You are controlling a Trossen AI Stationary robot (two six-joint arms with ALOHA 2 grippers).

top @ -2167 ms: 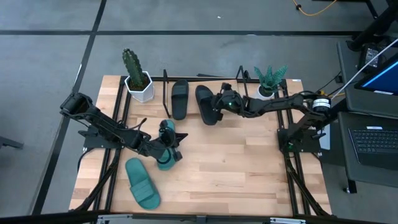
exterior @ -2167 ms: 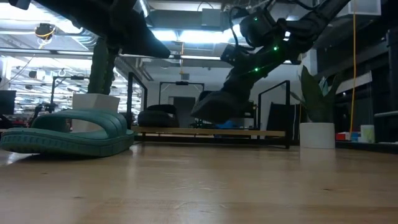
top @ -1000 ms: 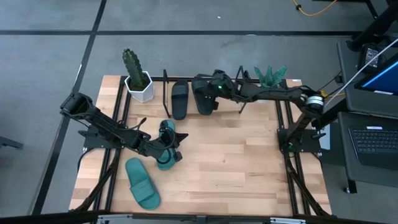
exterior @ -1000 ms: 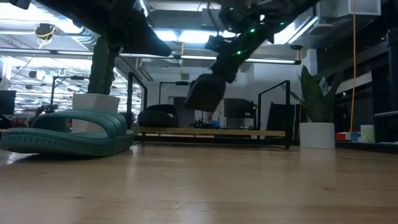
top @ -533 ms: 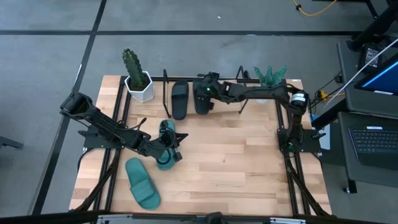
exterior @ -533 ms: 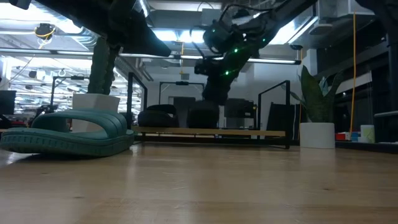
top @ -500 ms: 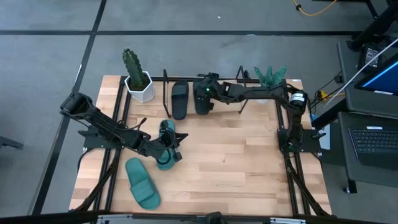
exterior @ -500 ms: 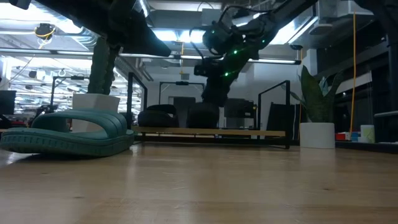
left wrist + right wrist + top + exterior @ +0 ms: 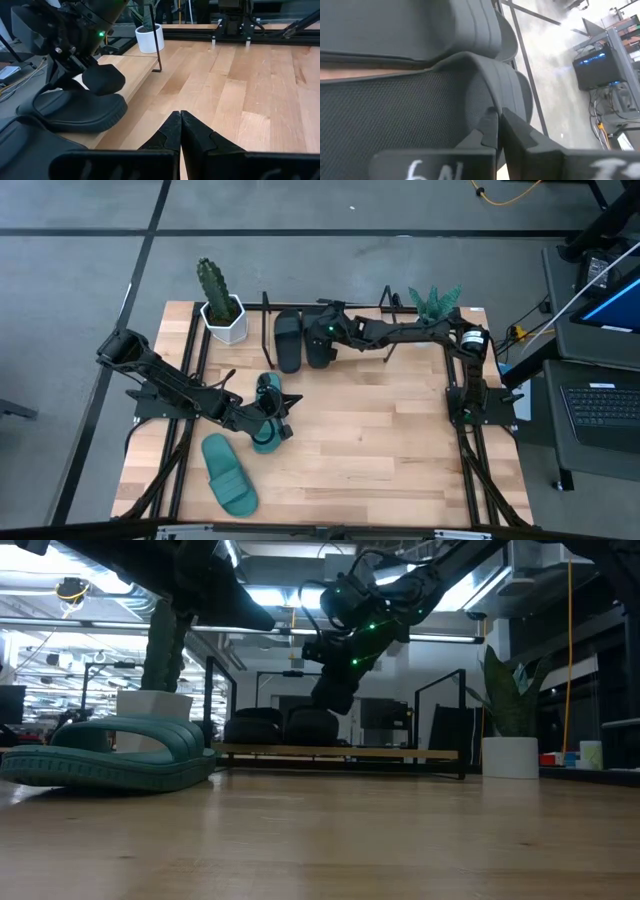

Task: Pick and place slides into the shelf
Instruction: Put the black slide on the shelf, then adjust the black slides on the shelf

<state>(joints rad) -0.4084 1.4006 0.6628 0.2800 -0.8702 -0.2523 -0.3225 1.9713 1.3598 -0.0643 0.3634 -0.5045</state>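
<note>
High view: right gripper (image 9: 322, 340), fingers closed on the strap edge, sits over the second black slide (image 9: 319, 350) lying beside the first black slide (image 9: 289, 338) on the shelf (image 9: 268, 315) at 12 o'clock; left gripper (image 9: 272, 420), closed, waits centre-left.

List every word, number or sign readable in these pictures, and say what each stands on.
"6 N": white handwriting on the dark body of the right hand, cut off by the picture's edge, so the reading is uncertain.
More white strokes beside it: too cut off to read.
Laptop screen at the high view's right edge: too small to read.
Nothing else is legible.
</note>
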